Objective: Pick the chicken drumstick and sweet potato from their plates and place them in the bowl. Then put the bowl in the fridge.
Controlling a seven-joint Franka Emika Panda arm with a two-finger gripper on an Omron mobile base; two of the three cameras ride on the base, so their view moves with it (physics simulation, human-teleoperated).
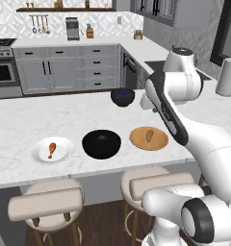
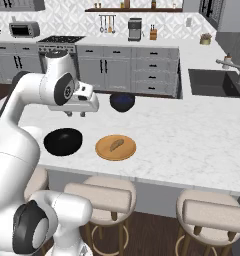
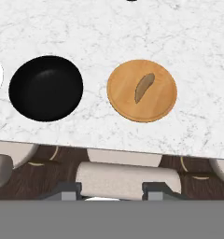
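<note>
Left base view: chicken drumstick (image 1: pixel 52 149) on the white plate (image 1: pixel 40 154), black bowl (image 1: pixel 101 143) empty (nothing moved yet).

Right base view: sweet potato (image 2: pixel 116 145) on the orange plate (image 2: pixel 104 152).

Hand view: gripper (image 3: pixel 111 189) tips apart, holding nothing, above the counter edge.

Evenly and brightly lit throughout, rendered with soft, diffuse light from above and no single strong source. Faint, soft-edged shading under the black bowl (image 1: pixel 101 143) and the orange-tan plate (image 1: pixel 149 139) on the marble counter (image 1: pixel 21 120); darker under the counter overhang around the stools (image 1: pixel 46 204). Mild glossy highlight inside the bowl in the hand view, and soft sheen on the white arm (image 1: pixel 209 144). Slightly soft and pixelated, most so on the far cabinets. No motion blur, no visible edge distortion.
</note>
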